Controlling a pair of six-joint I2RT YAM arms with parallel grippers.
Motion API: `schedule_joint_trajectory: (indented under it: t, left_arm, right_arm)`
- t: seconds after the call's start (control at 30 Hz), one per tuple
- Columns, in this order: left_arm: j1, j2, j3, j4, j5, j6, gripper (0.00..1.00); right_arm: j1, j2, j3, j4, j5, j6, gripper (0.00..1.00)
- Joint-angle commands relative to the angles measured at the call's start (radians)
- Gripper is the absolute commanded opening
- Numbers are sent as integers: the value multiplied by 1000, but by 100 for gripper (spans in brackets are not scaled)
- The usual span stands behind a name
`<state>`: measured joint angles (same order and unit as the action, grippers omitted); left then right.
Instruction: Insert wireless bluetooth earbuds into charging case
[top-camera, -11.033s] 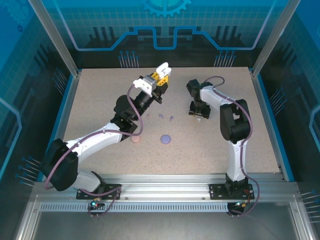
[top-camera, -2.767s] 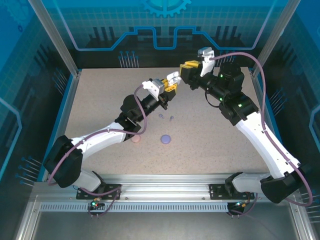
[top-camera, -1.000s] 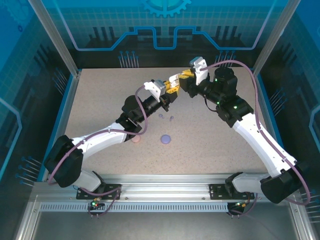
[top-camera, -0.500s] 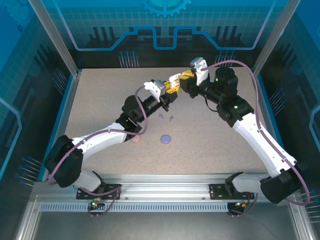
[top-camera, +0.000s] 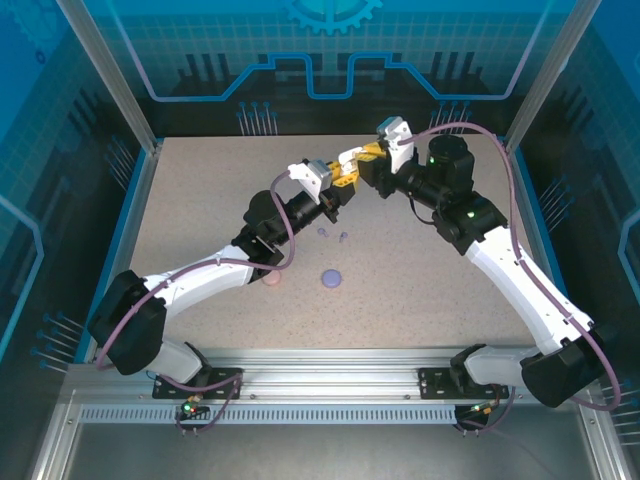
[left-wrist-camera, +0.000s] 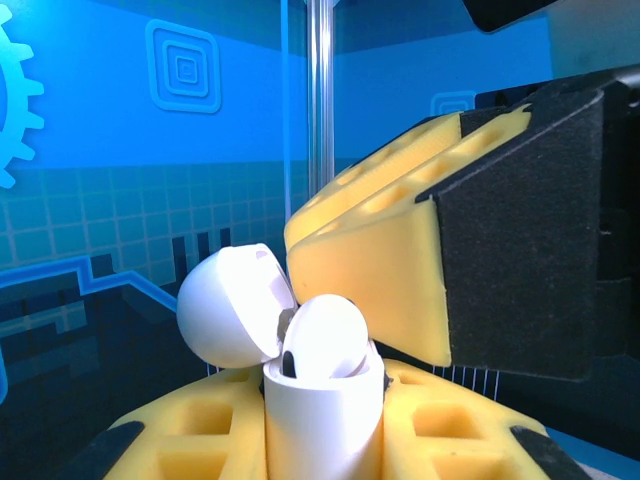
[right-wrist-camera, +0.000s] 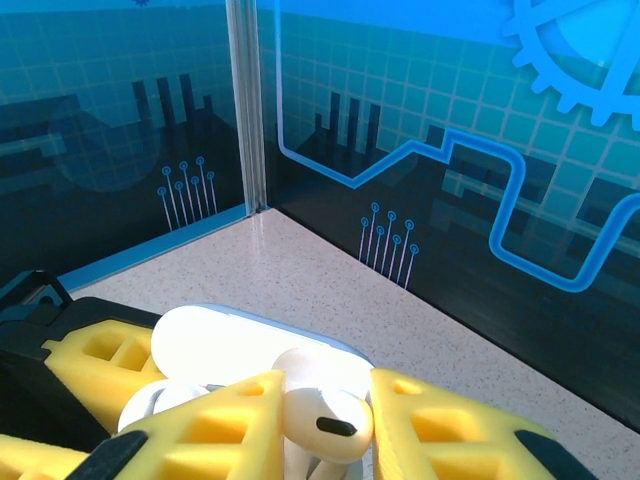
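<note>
Nearest the arm bases, a pink case (top-camera: 271, 281) and a purple case (top-camera: 331, 277) lie on the table (top-camera: 430, 290), well apart from the work. Just beyond them are two loose purple earbuds (top-camera: 322, 232). Farther back, in mid-air, the left gripper (top-camera: 343, 174) is clamped on the white case (left-wrist-camera: 323, 425). The case is upright with its lid (left-wrist-camera: 235, 305) swung open, probably to present the socket. The right gripper (right-wrist-camera: 322, 420) pinches a white earbud (left-wrist-camera: 325, 335) at the case mouth. It looks not fully seated.
</note>
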<state>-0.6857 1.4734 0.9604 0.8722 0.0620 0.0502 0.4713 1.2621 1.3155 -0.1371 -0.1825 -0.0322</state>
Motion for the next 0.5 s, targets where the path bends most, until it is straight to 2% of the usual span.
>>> schedule_joint_trajectory:
  t: [0.0, 0.23, 0.47]
  left_arm:
    - [-8, -5, 49, 61, 18, -7, 0]
    - [-8, -3, 51, 58, 17, -6, 0]
    - [-8, 1, 55, 59, 16, -5, 0]
  right_arm:
    - [29, -16, 8, -50, -9, -35, 25]
    - [33, -26, -1, -43, 0, -50, 26]
    - [34, -31, -2, -39, 18, -49, 33]
